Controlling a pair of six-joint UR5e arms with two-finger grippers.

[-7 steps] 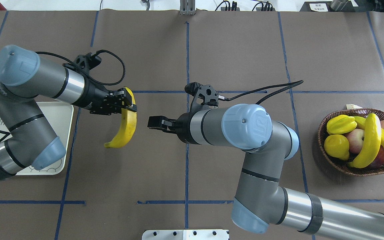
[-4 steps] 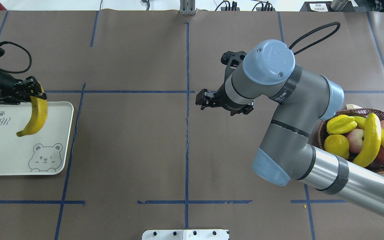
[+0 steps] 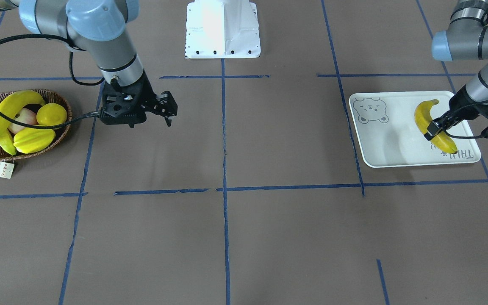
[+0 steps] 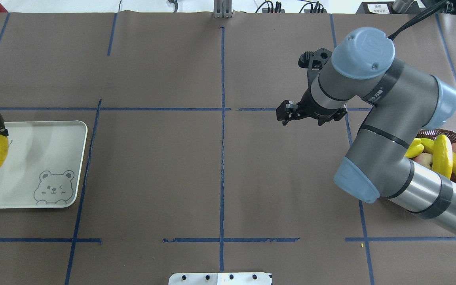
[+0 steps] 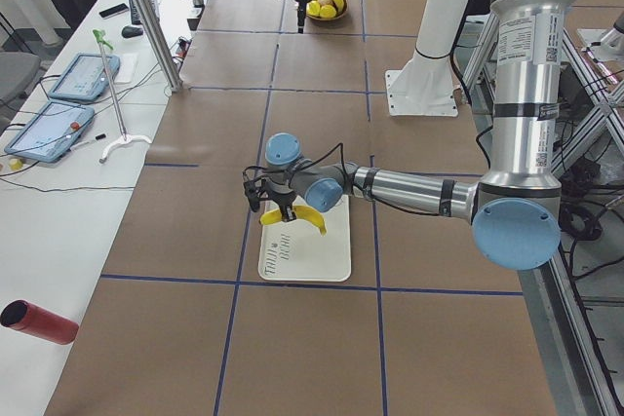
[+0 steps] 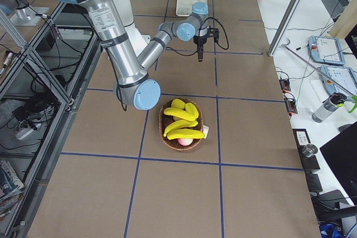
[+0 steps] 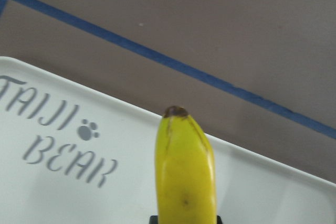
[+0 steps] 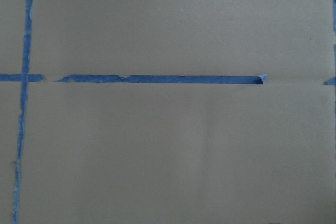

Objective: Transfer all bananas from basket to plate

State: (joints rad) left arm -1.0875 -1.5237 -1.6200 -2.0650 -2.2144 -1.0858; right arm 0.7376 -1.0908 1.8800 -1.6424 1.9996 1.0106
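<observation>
Fingers of the left gripper (image 3: 433,127) clamp one banana (image 3: 422,113) above the plate (image 3: 384,142) at the frame's right, ready for release, while the right gripper (image 3: 169,112), jaws apart and empty, hovers near the basket (image 3: 65,129) of other bananas (image 3: 9,109) at left.

arms (image 4: 386,103): grey tubes, silver bands | joint caps (image 4: 364,47): pale blue, screwed | right pincer (image 4: 282,118): black | cables (image 3: 23,35): black

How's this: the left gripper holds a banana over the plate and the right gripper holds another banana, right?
Not quite. The right gripper holds nothing, as the exterior front-facing view shows. The left gripper does hold a banana over the plate.
</observation>
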